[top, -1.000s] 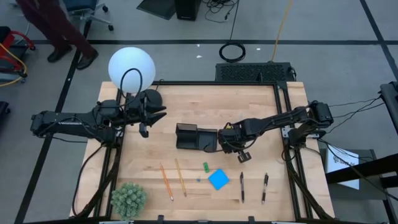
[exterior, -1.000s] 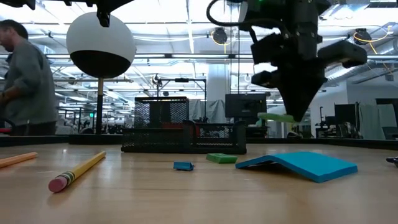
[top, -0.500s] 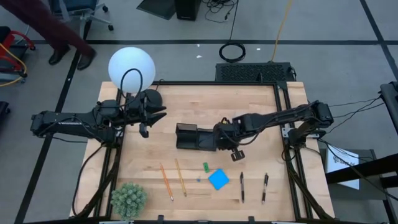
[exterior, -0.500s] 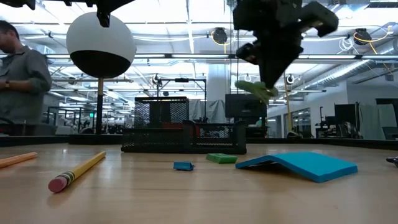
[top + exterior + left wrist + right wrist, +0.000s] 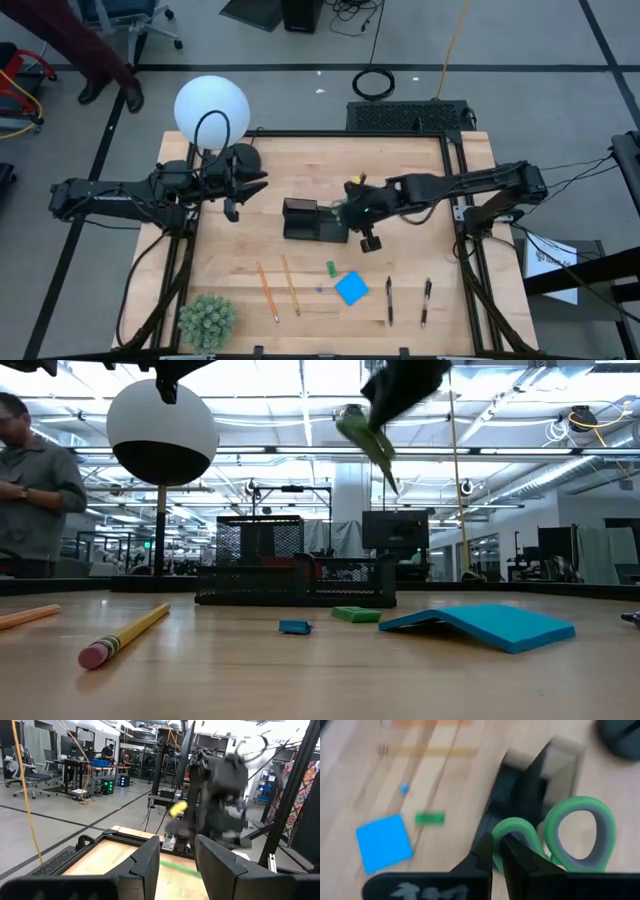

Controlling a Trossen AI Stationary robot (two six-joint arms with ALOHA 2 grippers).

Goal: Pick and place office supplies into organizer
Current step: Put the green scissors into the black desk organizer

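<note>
High view shows the right gripper [image 5: 352, 208] now above the right end of the black organizer [image 5: 312, 220], having travelled left from the open desk [image 5: 410, 165] beside it over the last second. Its fingers are clenched on the green-handled scissors [image 5: 555, 837]; the right wrist view shows the two green loops held just past the fingertips, with the organizer's compartments directly beneath. In the low view the scissors [image 5: 365, 440] hang tilted, well above the mesh organizer [image 5: 295, 572], higher than they were a second ago, when they sat level near the tray's top.

The left gripper [image 5: 238, 197] hovers unmoved near the white globe lamp [image 5: 211, 110], its fingers spread apart and holding nothing.

On the desk in front of the organizer lie two pencils [image 5: 267, 292], a small green piece [image 5: 330, 268], the blue square pad [image 5: 351, 288] and two dark pens [image 5: 389, 300], all where they were. A person [image 5: 35, 485] stands at the low view's left edge
</note>
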